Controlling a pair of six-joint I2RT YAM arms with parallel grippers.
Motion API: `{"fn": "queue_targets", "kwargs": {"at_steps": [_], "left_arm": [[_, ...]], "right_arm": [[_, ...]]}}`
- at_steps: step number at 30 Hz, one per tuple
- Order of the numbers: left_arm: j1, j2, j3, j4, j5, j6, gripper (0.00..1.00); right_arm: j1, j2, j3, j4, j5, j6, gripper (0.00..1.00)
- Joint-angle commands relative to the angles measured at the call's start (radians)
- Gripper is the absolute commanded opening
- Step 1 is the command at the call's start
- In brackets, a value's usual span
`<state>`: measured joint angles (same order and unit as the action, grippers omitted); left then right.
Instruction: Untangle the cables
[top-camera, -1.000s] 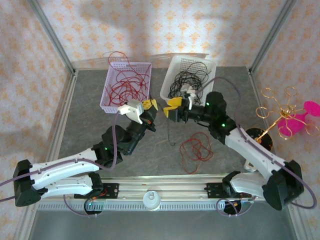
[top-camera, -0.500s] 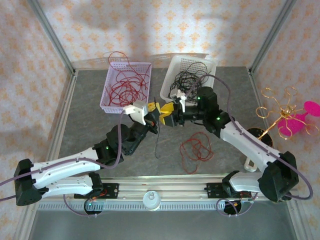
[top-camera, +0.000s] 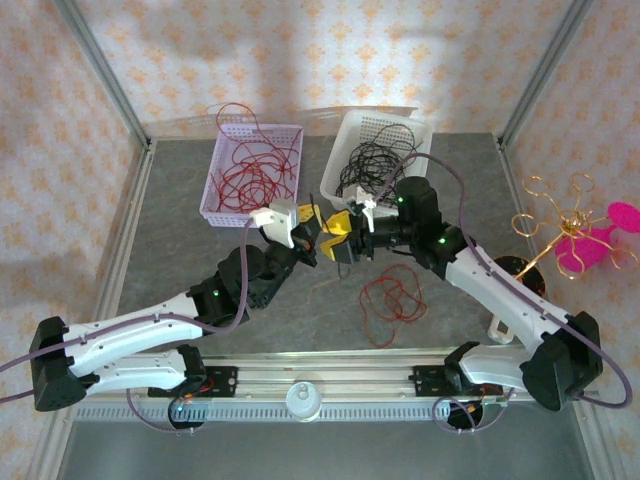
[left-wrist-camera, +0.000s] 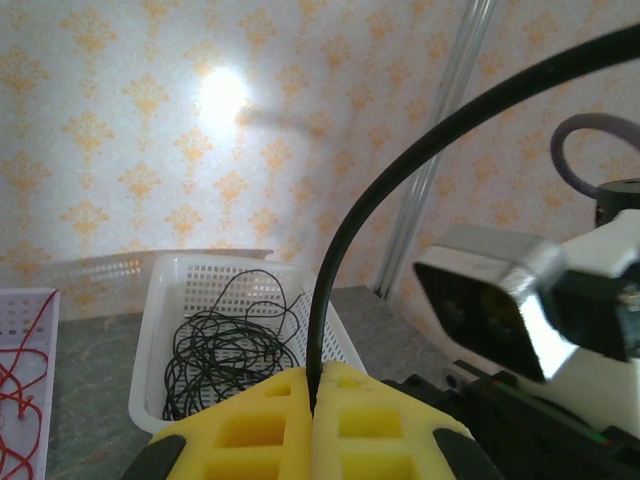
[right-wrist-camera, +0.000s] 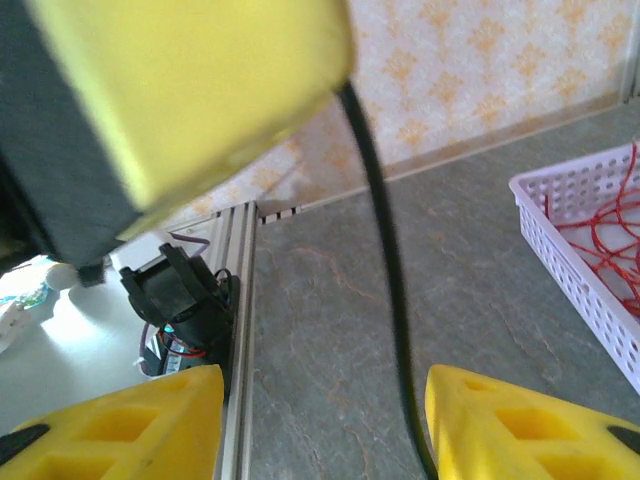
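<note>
Black and cord-like, a single wire (left-wrist-camera: 318, 320) rises from between the yellow pads of the left tool (left-wrist-camera: 312, 388), which are pressed together on it with no gap showing. In the overhead view this tool faces the right tool (top-camera: 341, 236) nose to nose above the middle of the tabletop (top-camera: 180, 235). The right tool's yellow fingers (right-wrist-camera: 520, 420) stand apart. The same wire hangs down through the gap between them, nearer the finger on the right of that view. Whether it touches that finger cannot be told.

The step in hand looks like a handover of one black strand, with the left tool pinching it and the right tool placed around it but not yet gripping. By that reading, the next move calls for the right tool to close on the wire just below the other grip. It should first centre the wire between the fingers, because a wire this far off-centre could slip past the pads.

The sorting seems well along. A curly heap of black wires (top-camera: 378, 160) lies in the white basket (top-camera: 345, 125) at the far side of the tabletop. Red wires (top-camera: 255, 170) fill the lilac basket (top-camera: 212, 175) beside it, with one loop arching above the far rim. A small bunch of red loops (top-camera: 392, 300) lies loose on the tabletop near the right arm. All the strands look springy and prone to snagging.
</note>
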<state>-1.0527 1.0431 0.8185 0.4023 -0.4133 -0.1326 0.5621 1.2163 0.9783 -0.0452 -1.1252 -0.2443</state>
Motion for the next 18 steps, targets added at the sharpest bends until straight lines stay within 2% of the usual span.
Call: {"fn": "queue_targets", "kwargs": {"at_steps": [1, 7, 13, 15, 16, 18], "left_arm": [[0.006, -0.013, 0.028, -0.012, 0.031, -0.016, 0.00], [0.006, 0.012, 0.048, -0.028, 0.050, -0.024, 0.00], [0.006, 0.004, 0.044, -0.029, 0.034, -0.028, 0.00], [0.006, -0.002, 0.037, -0.033, 0.020, -0.035, 0.02], [0.006, -0.005, 0.034, -0.033, 0.009, -0.041, 0.13], [0.007, -0.013, 0.027, -0.044, -0.024, -0.059, 0.47]], "right_arm": [[0.003, 0.001, 0.022, 0.054, 0.039, 0.043, 0.53], [0.004, 0.033, 0.036, 0.132, 0.091, 0.119, 0.35], [0.004, 0.039, 0.047, 0.116, 0.207, 0.144, 0.01], [0.001, 0.041, 0.059, 0.099, 0.274, 0.185, 0.00], [-0.002, 0.043, 0.066, 0.088, 0.297, 0.200, 0.00], [-0.016, 0.059, 0.097, 0.053, 0.363, 0.244, 0.00]]}}
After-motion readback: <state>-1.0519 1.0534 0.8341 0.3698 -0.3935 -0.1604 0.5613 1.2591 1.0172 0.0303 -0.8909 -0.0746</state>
